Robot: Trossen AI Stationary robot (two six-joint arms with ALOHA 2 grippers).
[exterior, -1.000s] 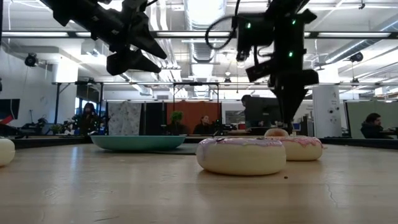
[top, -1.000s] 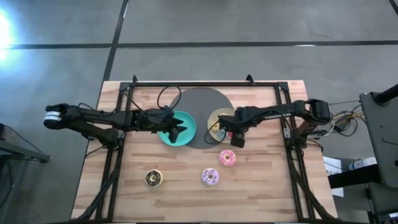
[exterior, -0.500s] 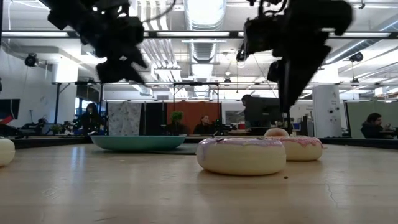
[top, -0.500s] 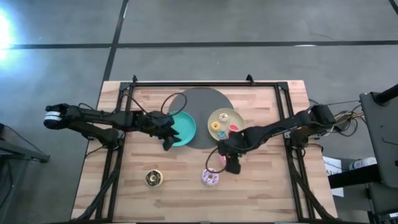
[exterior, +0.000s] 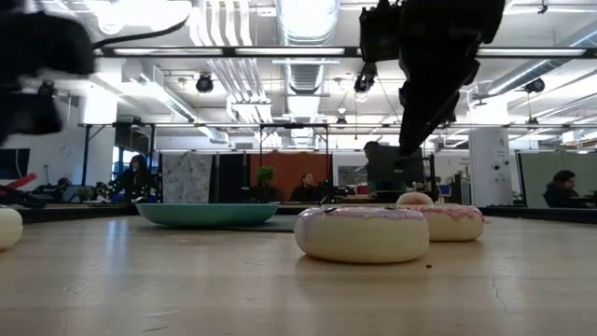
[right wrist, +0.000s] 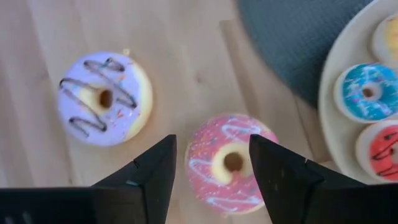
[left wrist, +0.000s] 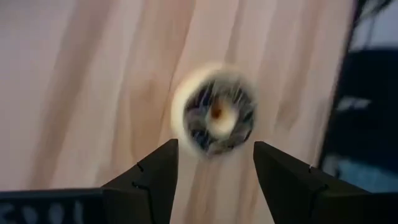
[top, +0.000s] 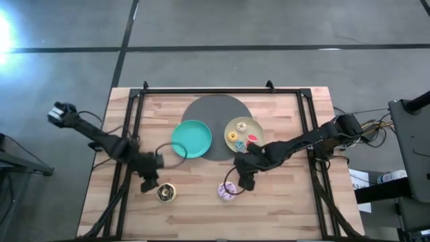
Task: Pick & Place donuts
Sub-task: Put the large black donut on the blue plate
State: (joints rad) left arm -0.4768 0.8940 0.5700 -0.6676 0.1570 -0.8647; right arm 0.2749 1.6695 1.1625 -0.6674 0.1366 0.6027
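The chocolate donut [top: 166, 193] lies flat on the wooden table at the near left. My left gripper [top: 149, 181] is open just left of it; in the left wrist view its fingers [left wrist: 155, 180] frame the blurred donut [left wrist: 214, 111] without touching. The pink donut [right wrist: 231, 163] and the lilac donut [right wrist: 104, 98] lie flat near the table's middle. My right gripper [top: 243, 176] hangs open above the pink donut, one finger on either side and clear of it. Tiny blue [right wrist: 368, 91] and red [right wrist: 382, 149] donuts lie on the beige plate [top: 243, 132].
The teal plate [top: 191, 138] and the beige plate sit on the edge of a dark round mat [top: 216, 111] at the table's far middle. The lilac donut [top: 227, 191] lies just near-left of my right gripper. A black frame rail [top: 222, 90] borders the table.
My left gripper has swung from above the teal plate toward the table's near left and come down beside the chocolate donut. My right gripper has gone from the beige plate toward the near edge and now stands over the pink donut. The donuts on the table have not moved.
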